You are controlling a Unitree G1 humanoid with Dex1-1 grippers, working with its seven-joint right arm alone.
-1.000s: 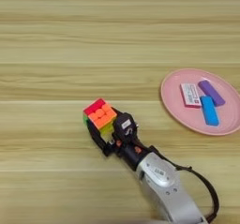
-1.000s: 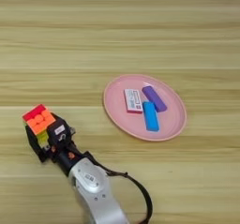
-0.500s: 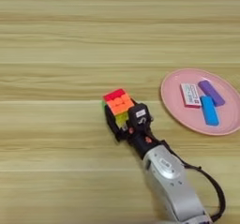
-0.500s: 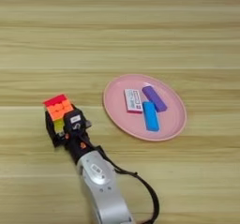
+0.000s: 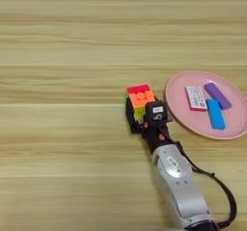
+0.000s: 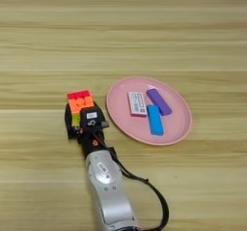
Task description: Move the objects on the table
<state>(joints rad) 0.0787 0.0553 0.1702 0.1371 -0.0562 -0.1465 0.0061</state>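
While my right gripper [image 5: 143,115] clamps the light, rigid, slick-faced puzzle cube [image 5: 140,101] by opposite sides, it sits at nine o'clock beside the pink plate [image 5: 179,115].

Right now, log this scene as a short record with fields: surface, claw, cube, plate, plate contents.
surface: wooden table
claw: right claw shut on the cube, arm coming in from the bottom edge
cube: cube, multicoloured, left of the plate, apart from it
plate: round pink plate, on the table to the right
plate contents: card, blue block, purple block
order on plate: card leftmost, the purple block furthest right, its near end close beside the blue block's far end
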